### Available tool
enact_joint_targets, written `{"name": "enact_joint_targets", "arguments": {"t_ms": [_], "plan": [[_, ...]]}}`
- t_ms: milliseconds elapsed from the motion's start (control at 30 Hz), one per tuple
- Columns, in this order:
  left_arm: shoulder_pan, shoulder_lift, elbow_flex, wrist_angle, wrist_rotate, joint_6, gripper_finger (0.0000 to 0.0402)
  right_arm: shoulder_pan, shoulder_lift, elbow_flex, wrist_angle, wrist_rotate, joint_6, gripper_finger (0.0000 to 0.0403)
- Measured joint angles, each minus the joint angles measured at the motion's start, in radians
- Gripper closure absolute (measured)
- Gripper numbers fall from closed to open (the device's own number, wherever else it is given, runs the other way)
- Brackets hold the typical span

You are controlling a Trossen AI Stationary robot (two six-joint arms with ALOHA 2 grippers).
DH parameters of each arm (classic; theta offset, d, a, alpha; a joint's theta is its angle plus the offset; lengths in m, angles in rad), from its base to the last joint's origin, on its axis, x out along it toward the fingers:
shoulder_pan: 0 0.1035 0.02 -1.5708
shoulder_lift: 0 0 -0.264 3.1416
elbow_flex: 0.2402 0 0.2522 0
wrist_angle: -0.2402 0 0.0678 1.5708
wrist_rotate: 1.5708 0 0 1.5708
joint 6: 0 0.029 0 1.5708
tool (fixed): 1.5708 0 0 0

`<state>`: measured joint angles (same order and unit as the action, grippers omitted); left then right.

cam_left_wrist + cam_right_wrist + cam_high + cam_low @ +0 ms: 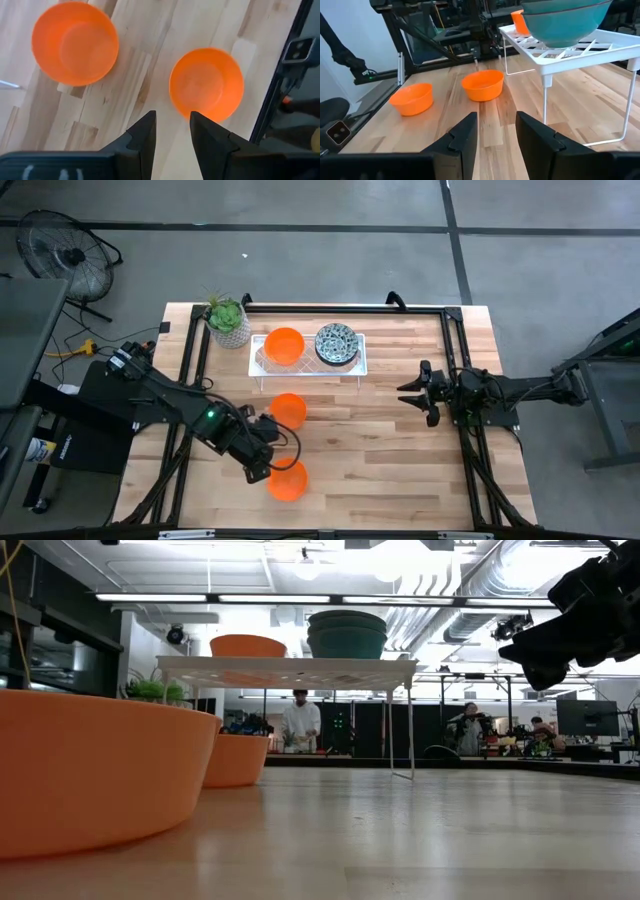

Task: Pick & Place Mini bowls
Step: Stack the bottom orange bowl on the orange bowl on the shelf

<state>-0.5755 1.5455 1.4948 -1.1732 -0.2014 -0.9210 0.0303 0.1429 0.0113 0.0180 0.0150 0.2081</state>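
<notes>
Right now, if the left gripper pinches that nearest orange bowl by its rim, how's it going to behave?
The orange bowl looks thin-walled and smooth, so probably light and a bit slippery between the left gripper's fingers. Its wide, low shape suggests it would slide rather than tip if nudged.

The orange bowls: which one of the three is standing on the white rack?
The orange bowl beside the patterned bowls stands on the white rack, near the plant. The other two orange bowls sit on the bare wooden table.
</notes>
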Motion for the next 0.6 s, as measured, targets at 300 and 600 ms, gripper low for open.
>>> {"name": "enact_joint_targets", "arguments": {"t_ms": [300, 600], "plan": [[0.013, 0.049, 0.001, 0.03, 0.029, -0.098, 0.0285, 0.0, 0.0, -0.001, 0.004, 0.0, 0.0, 0.0281], [0.013, 0.14, 0.0, 0.091, 0.08, -0.139, 0.0285, 0.0, 0.0, -0.001, 0.005, 0.0, 0.0, 0.0281]]}}
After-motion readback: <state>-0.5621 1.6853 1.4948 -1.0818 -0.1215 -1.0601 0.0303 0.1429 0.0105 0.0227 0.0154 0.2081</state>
